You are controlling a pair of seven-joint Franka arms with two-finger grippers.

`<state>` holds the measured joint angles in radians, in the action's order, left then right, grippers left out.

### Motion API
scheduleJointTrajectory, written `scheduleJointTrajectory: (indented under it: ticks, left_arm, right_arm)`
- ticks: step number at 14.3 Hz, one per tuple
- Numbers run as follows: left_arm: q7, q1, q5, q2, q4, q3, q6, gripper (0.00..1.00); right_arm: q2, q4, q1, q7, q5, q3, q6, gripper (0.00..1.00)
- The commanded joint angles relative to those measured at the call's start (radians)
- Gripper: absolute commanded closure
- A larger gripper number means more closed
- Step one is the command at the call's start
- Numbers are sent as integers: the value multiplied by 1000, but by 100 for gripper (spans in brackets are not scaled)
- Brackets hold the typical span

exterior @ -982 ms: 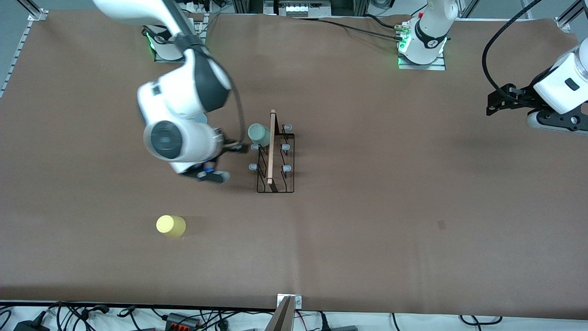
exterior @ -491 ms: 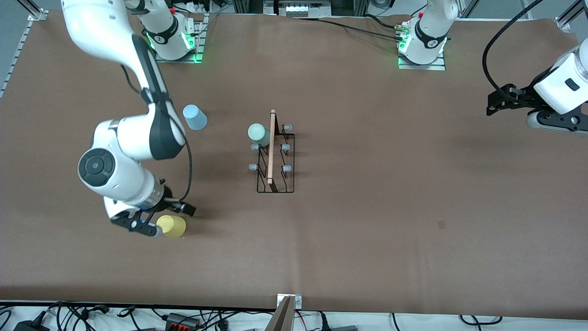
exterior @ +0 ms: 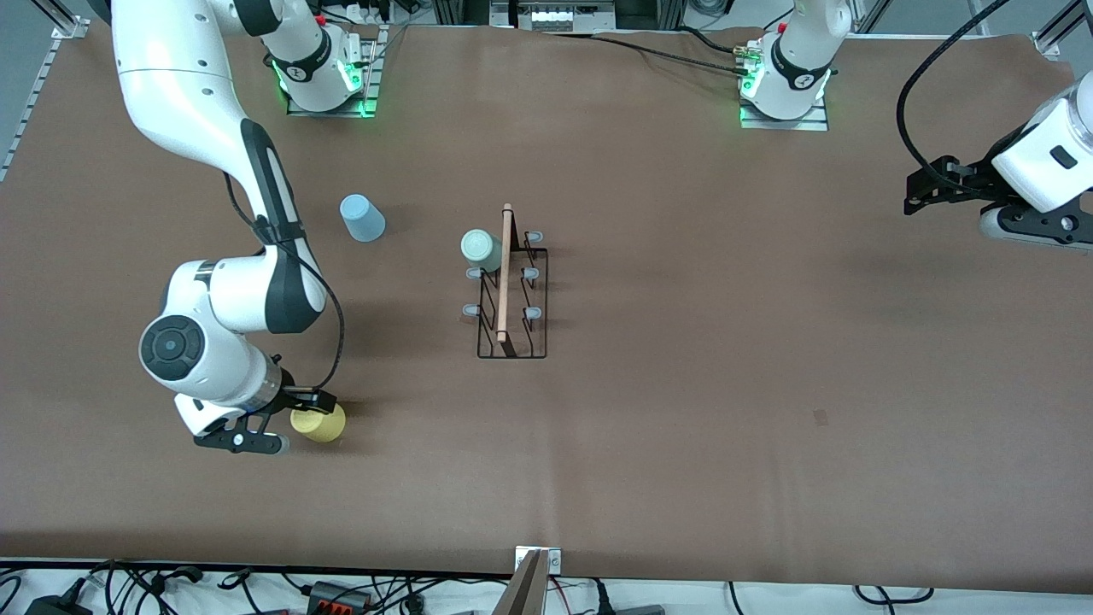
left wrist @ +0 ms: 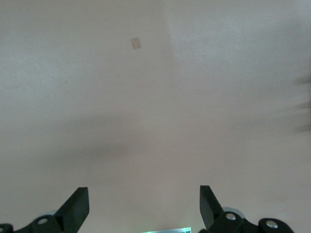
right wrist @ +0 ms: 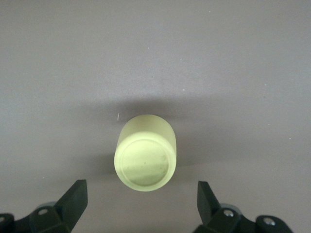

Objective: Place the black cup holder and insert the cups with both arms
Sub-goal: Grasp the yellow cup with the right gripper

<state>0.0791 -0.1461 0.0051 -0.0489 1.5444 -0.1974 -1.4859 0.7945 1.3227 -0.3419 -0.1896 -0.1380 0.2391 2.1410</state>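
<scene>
Right gripper (exterior: 286, 427) is held low just beside the yellow cup (exterior: 319, 423), fingers spread wide and nothing gripped; that cup stands upside down near the right arm's end. Black cup holder (exterior: 511, 290) is already placed mid-table, the mint cup (exterior: 480, 248) set on a peg; the blue cup (exterior: 362, 218) and the yellow one are left to insert. Left gripper (left wrist: 143, 208) waits wide open over bare table.

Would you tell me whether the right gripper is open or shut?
Open: the right gripper has fingers spread wide beside the yellow cup, not touching it.
</scene>
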Motion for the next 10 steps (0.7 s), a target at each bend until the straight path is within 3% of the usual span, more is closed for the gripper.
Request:
scheduleJointTrajectory:
  ticks: [1, 4, 10]
  left_arm:
    - [-7, -6, -19, 6, 0, 0, 10, 0]
    - [-7, -6, -19, 6, 0, 0, 10, 0]
    - [-7, -6, -19, 4, 0, 0, 10, 0]
  right_arm:
    - [31, -31, 3, 18, 15, -1, 29, 0]
    - [57, -31, 12, 44, 14, -3, 100, 0]
    - [86, -31, 15, 47, 11, -3, 108, 0]
